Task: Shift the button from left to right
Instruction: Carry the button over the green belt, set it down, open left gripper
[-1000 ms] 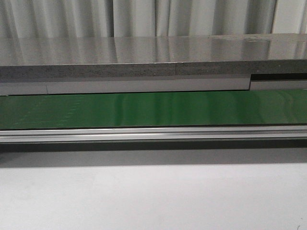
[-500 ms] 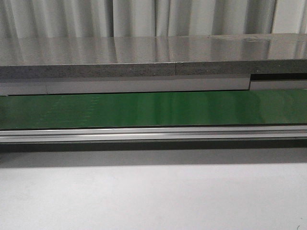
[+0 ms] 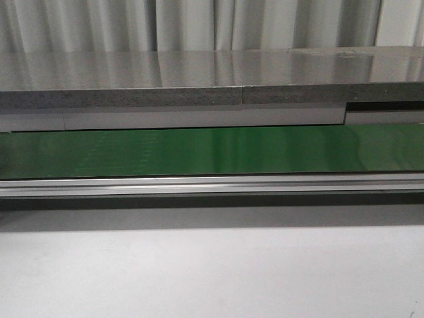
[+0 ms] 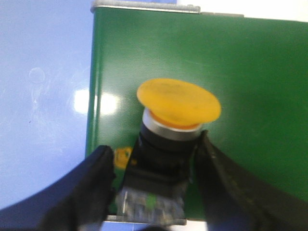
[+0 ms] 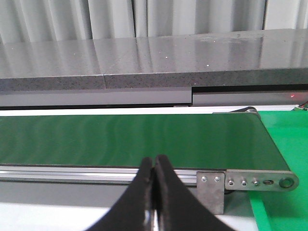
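Sitting between the two dark fingers (image 4: 91, 187) of the left hand (image 4: 154, 185), the button (image 4: 166, 139) shows its round yellow-orange cap tipped away from the wrist, with a silver collar and a black boxy body below it. Both fingers are opening at the sides of that black body, so the left hand is letting go of the button. Beneath it lies the green belt (image 4: 240, 72), near the belt's end and metal edge. The right hand (image 5: 154, 166) is clenched, its fingertips pressed together with nothing between them, hanging in front of the green belt and its silver rail (image 5: 96, 173). Neither hand shows in the front view, only the belt, the pale counter (image 3: 212, 278) and a grey shelf (image 3: 199, 73).
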